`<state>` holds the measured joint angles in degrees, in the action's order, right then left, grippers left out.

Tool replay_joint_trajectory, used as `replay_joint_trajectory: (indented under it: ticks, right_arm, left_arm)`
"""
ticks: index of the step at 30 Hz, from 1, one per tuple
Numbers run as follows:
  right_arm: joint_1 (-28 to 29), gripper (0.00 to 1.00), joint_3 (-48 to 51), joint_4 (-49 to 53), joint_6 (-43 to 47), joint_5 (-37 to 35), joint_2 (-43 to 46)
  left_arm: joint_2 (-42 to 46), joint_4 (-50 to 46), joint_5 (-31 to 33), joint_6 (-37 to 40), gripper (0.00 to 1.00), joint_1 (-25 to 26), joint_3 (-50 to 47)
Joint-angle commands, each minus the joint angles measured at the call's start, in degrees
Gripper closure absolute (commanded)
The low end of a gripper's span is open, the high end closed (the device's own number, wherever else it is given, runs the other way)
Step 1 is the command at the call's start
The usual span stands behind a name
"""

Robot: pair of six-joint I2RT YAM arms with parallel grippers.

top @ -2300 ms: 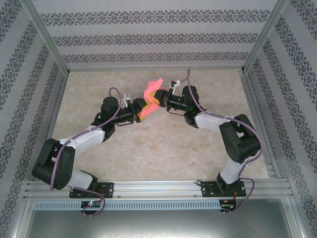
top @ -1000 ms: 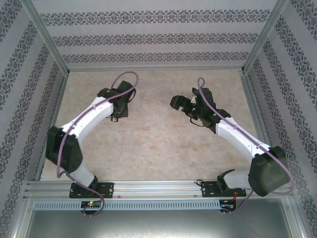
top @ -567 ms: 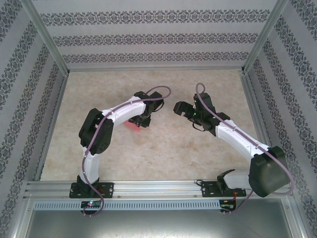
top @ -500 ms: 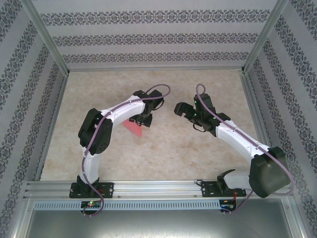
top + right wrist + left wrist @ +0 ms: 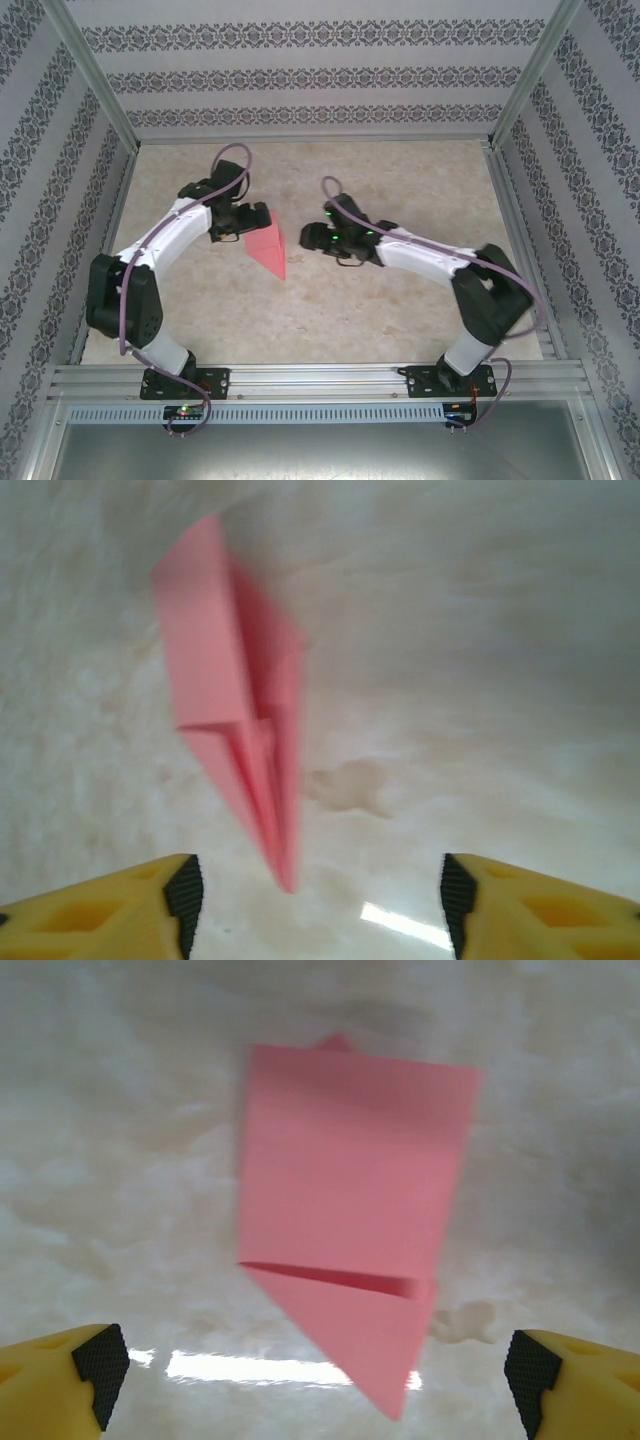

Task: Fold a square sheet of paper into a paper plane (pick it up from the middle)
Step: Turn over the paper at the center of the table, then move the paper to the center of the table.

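Top external, paper plane [image 5: 268, 243] flat, walls [image 5: 300, 75] well apart

Grey-and-white striped floral wallpaper panels [image 5: 300, 80] enclose a beige marbled tabletop [image 5: 400, 310] edged by aluminium rails [image 5: 320, 378]; a bright glare streak [image 5: 250, 1365], perhaps from overhead lighting, crosses it.

The left arm stretches forward with its elbow bent. The left gripper [image 5: 255, 214] sits just beside the wide end of the paper plane [image 5: 268, 245], its fingers [image 5: 100, 1365] spread wide and empty. The right gripper [image 5: 310, 238] faces the plane from the opposite side, close by, its jaws apart and holding nothing.
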<state>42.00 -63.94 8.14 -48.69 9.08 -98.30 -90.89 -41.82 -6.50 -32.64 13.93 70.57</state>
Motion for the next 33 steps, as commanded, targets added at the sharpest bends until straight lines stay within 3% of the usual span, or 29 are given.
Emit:
replay_joint_trajectory:
  ticks: [1,9,18,22,28,33]
  right_arm:
    - [4.59,0.44,-7.90,-1.94,-1.53,4.05,-7.34]
    - [7.67,0.51,-21.91,4.39,-1.12,5.98,-22.08]
    - [5.20,0.51,-25.40,13.41,4.26,5.92,-28.12]
    - [3.12,0.51,-22.22,15.49,10.68,9.82,-26.86]
    - [-0.13,0.50,-13.88,21.68,29.51,13.17,-20.55]
    - [-1.79,0.48,-10.49,20.70,29.69,15.09,-10.89]
  left_arm:
    - [3.55,2.60,-2.35,-2.50,0.00,-4.10,-4.60]
    - [9.93,4.73,-5.94,-4.61,0.00,-12.18,-11.87]
    - [8.85,6.81,-10.36,-5.41,0.00,-13.31,-13.32]
    - [8.52,7.48,-11.98,-5.03,0.00,-13.33,-13.43]
    - [8.55,10.63,-16.69,-5.56,0.00,-13.23,-15.28]
    - [9.46,16.90,-22.05,-8.76,0.00,-12.94,-19.06]
